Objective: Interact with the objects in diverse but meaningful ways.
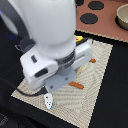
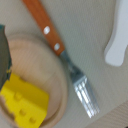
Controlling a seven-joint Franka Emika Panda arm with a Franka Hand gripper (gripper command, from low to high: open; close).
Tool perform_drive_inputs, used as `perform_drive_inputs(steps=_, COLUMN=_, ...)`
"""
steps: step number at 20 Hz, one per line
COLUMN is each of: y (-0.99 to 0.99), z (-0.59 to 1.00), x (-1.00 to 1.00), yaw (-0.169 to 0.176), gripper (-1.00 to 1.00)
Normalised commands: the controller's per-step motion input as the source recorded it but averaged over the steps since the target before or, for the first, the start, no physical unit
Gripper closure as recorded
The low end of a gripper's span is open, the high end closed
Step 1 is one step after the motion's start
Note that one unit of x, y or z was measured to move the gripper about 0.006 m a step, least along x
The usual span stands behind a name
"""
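Beige mat (image 1: 92, 95) on black table (image 1: 114, 100); fingers hidden, state unclear.

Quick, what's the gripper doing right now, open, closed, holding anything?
Gripper: cannot be told. The fingers are hidden in the exterior view; nothing is seen held.

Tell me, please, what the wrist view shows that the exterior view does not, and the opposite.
Only the wrist view shows the yellow cheese wedge lying on a round wooden plate, and the metal tines of the fork. Only the exterior view shows the robot arm, a bowl and dark discs behind. Both seem to share the fork's orange handle. The gripper's fingers are not clearly visible in either.
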Motion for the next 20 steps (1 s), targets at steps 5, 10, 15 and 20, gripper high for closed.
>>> perform_drive_inputs(steps=5, y=0.77, z=0.13, x=0.0, yaw=0.078, gripper=-1.0)
perform_drive_inputs(steps=10, y=0.53, z=-0.08, x=-0.13, yaw=0.175, gripper=-1.0)
perform_drive_inputs(steps=15, y=0.35, z=-0.28, x=-0.31, yaw=0.237, gripper=-1.0)
perform_drive_inputs(steps=20, y=0.17, z=-0.34, x=-0.37, yaw=0.164, gripper=-1.0)
